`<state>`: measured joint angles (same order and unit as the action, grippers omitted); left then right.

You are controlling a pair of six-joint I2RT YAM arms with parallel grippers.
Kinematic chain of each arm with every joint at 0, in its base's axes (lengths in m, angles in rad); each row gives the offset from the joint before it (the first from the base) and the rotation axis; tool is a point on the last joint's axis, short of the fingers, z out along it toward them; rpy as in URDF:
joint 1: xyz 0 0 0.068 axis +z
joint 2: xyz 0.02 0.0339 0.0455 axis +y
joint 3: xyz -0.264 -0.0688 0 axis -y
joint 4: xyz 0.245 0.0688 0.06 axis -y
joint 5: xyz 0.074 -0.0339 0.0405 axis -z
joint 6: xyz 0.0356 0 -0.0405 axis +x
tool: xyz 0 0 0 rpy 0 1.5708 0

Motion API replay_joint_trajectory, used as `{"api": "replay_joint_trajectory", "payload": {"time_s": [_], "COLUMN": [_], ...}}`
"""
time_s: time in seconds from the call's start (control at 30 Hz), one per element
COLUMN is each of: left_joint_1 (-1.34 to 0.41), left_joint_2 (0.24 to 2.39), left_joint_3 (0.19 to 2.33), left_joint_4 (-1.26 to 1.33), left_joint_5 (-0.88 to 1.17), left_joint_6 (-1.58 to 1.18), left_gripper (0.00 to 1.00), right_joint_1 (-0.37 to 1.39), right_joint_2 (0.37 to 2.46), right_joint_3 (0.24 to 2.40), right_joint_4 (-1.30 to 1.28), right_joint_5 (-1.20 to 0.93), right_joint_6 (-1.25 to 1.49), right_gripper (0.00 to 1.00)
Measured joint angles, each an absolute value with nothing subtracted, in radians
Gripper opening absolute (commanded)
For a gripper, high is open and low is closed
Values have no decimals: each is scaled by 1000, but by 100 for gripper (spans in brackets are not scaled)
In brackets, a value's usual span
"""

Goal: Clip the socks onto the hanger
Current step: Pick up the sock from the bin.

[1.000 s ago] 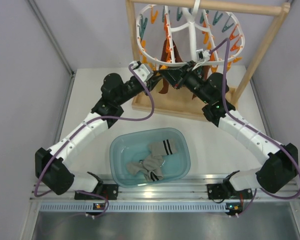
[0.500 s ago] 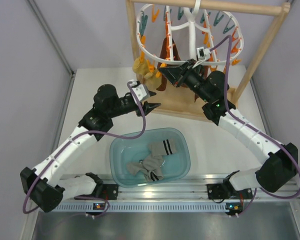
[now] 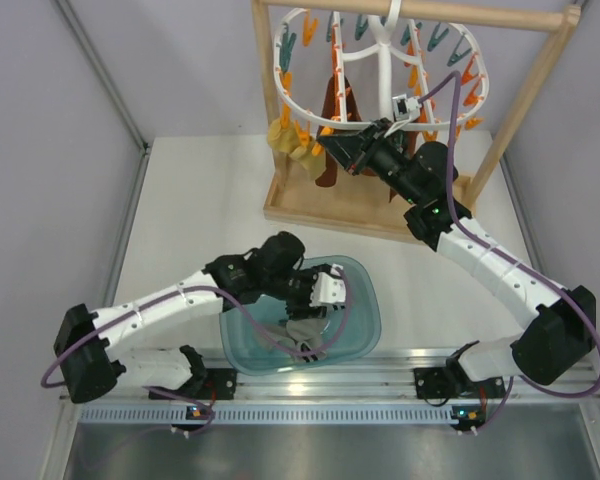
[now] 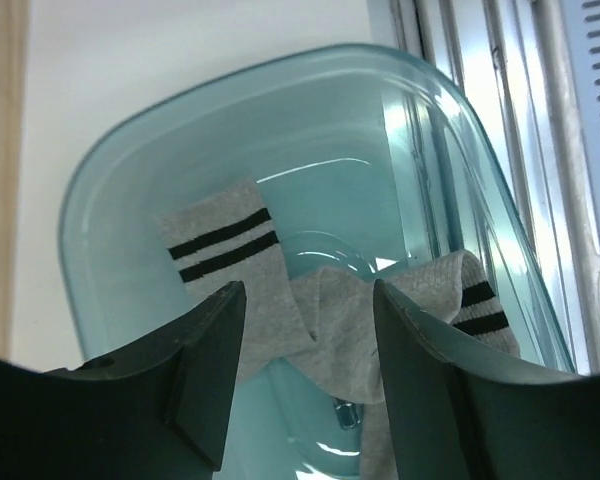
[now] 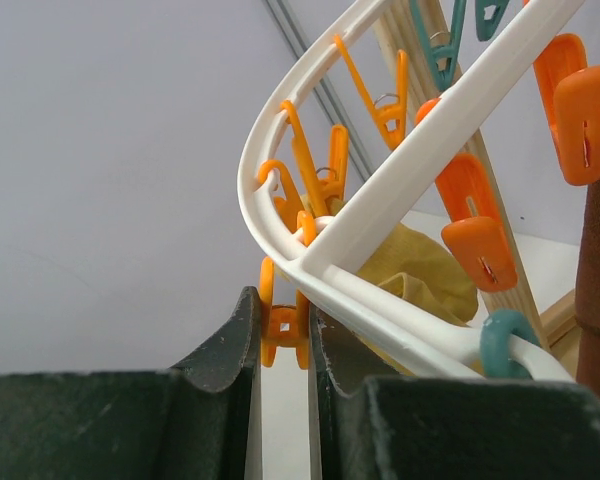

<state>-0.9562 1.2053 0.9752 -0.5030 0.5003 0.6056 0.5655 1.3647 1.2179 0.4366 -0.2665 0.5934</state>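
Observation:
Two grey socks with dark striped cuffs (image 4: 220,255) lie in a teal tub (image 4: 100,180); in the top view they (image 3: 305,337) are partly hidden under my left gripper (image 3: 305,305). That gripper (image 4: 310,340) is open just above them and holds nothing. The white hanger (image 3: 383,70) hangs from the wooden rack. Two mustard-yellow socks (image 3: 290,140) hang clipped at its near left rim. My right gripper (image 3: 330,148) is shut on an orange clip (image 5: 285,325) under the hanger's ring (image 5: 480,95), next to a yellow sock (image 5: 420,270).
The wooden rack (image 3: 520,100) stands on a wooden base (image 3: 340,215) at the back of the table. Dark brown socks (image 3: 332,105) hang inside the hanger. The tub (image 3: 365,290) sits near the front edge, between the arm bases. Grey walls close both sides.
My left gripper has left the hanger and swung down and forward to the tub. The yellow socks now hang free on the hanger. The right gripper stays on the clip.

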Motion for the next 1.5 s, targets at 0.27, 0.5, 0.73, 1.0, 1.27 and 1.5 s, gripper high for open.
{"api": "replay_joint_trajectory", "payload": {"time_s": [0.27,0.5,0.73,1.0,1.27,1.5], "left_joint_1": [-1060,-1060,-1045,-992,-998,-1004], "left_joint_2": [1392,1546,1685,1732,1518,1139], "left_joint_3": [891,888,906,959,949,949], "left_joint_4": [-274,-130,-94,-111,-187,-103], "left_joint_5": [260,152,116,196,264,241], "left_joint_6": [471,451,453,459,411,432], "left_gripper": [54,54,51,8,0,0], "right_joint_1": [564,562,562,561,560,560], "right_joint_2": [1365,1365,1365,1365,1365,1365], "right_joint_3": [1218,1218,1218,1218,1218,1218], "right_joint_4": [434,433,433,432,426,426], "right_joint_5": [-266,-267,-267,-268,-267,-266], "right_joint_6": [585,585,585,585,584,580], "right_gripper": [0,0,0,0,0,0]}}
